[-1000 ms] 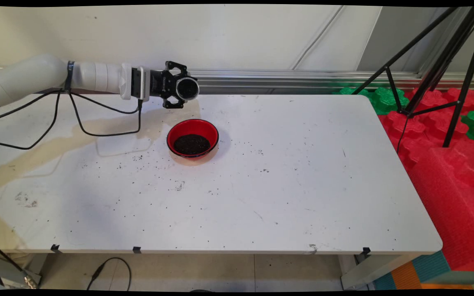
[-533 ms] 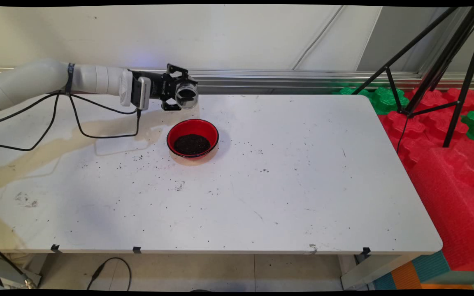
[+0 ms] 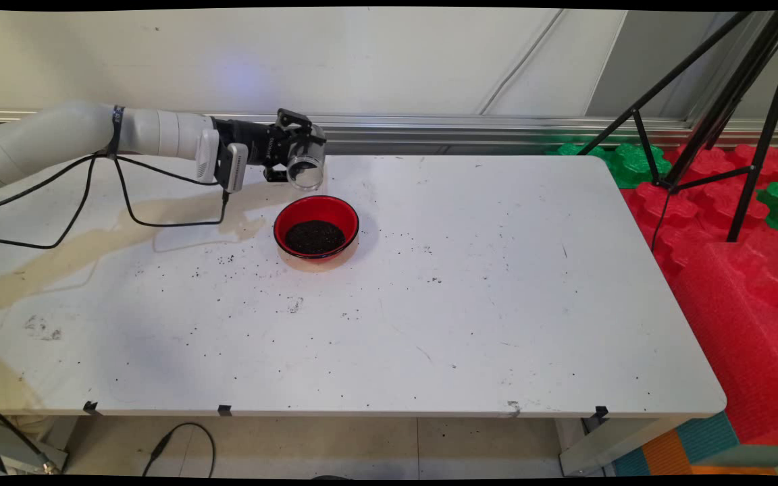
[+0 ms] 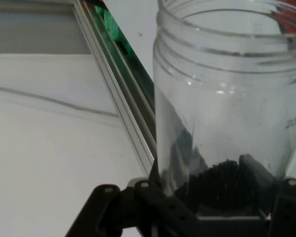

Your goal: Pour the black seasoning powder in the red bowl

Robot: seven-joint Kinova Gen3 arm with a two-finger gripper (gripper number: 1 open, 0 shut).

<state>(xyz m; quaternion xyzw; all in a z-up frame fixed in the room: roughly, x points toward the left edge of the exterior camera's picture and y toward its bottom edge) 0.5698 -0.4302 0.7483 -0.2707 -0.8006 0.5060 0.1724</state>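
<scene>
Looked like a robotics lab / test cell, not a home. White robot arm [image 3: 78, 131] w/ black cables taped on, reaching over a plain white bench [image 3: 497, 283] that was scuffed, stained & speckled w/ dark grains. Black tripod legs [image 3: 720, 108] stood at the right. Red & green interlocking foam blocks [image 3: 733, 223] were stacked beside the bench as padding/barrier. Bare white panel wall [image 3: 362, 61] behind, w/ an aluminium rail [image 3: 497, 125] along its base. Loose black cable [image 3: 179, 439] lay on the tiled floor under the bench.
</scene>
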